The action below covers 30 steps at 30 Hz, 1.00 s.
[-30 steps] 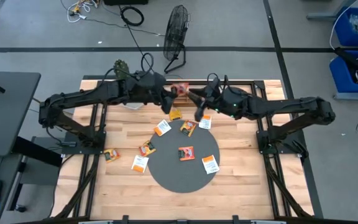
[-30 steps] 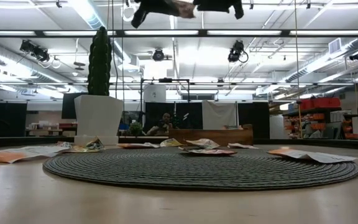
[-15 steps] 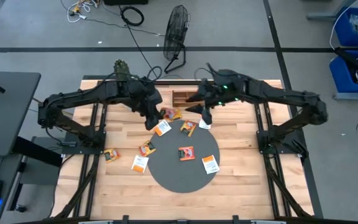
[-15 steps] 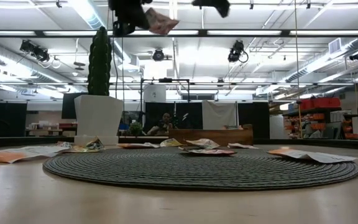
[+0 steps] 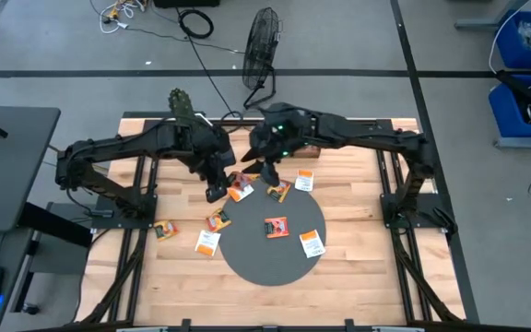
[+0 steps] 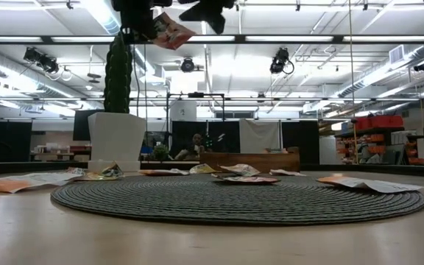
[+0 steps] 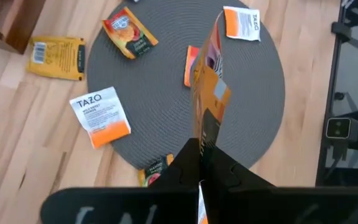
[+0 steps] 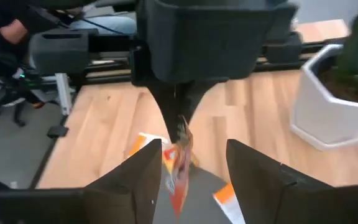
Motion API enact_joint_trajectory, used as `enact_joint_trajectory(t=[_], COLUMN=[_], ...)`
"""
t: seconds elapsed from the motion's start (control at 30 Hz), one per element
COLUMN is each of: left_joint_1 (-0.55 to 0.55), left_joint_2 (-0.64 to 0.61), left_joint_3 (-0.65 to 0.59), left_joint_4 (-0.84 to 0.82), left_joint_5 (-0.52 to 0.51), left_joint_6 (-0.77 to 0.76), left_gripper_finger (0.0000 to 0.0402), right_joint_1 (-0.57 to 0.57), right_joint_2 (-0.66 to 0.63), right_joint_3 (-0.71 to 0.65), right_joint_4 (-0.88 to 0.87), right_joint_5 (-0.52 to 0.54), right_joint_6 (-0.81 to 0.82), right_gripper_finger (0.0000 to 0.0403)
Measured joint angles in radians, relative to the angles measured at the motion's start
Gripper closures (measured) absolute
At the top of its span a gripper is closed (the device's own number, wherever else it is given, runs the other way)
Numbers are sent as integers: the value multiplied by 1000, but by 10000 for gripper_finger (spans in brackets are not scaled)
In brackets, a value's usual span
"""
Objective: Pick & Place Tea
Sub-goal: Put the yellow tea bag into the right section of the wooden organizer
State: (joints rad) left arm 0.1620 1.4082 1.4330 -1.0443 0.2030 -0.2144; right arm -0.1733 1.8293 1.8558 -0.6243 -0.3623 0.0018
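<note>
We saw left gripper (image 7: 199, 165) swing sachet (image 7: 207, 81) away, fingers clamped on it; right gripper (image 8: 191, 163) followed, fingers apart, empty. Handover looked done.

Two matte black jointed arms (image 5: 136, 145); a small, perhaps green, light glows.

sachet (image 6: 169, 31) handed leftward (right fingers (image 8: 194, 171) released)

We see a round dark woven mat (image 5: 256, 244) at the centre of the wooden table (image 5: 358, 277). At eleven o'clock on the table stands a cactus in a white pot (image 6: 116, 118). Beyond twelve o'clock, a fan (image 5: 262, 41) sits on the floor.
</note>
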Motion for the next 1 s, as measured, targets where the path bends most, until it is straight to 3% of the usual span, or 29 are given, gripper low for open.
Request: enact_joint_trajectory(t=[0.63, 0.77, 0.93, 1.0], left_joint_1=[-9, -9, -9, -9], left_joint_2=[0, 0, 0, 0], left_joint_3=[0, 0, 0, 0], left_joint_4=[10, 11, 12, 12], left_joint_5=[-6, -6, -15, -16], left_joint_6=[28, 38, 44, 44], left_gripper_finger=[401, 401, 400, 400], right_joint_1=[21, 21, 20, 20], right_joint_2=[79, 82, 82, 82], right_joint_3=[-4, -6, -6, -6], right_joint_4=[122, 114, 107, 108], right_joint_5=[-40, -39, -39, -40], right_joint_6=[85, 75, 38, 31], right_gripper_finger=[227, 277, 386, 392])
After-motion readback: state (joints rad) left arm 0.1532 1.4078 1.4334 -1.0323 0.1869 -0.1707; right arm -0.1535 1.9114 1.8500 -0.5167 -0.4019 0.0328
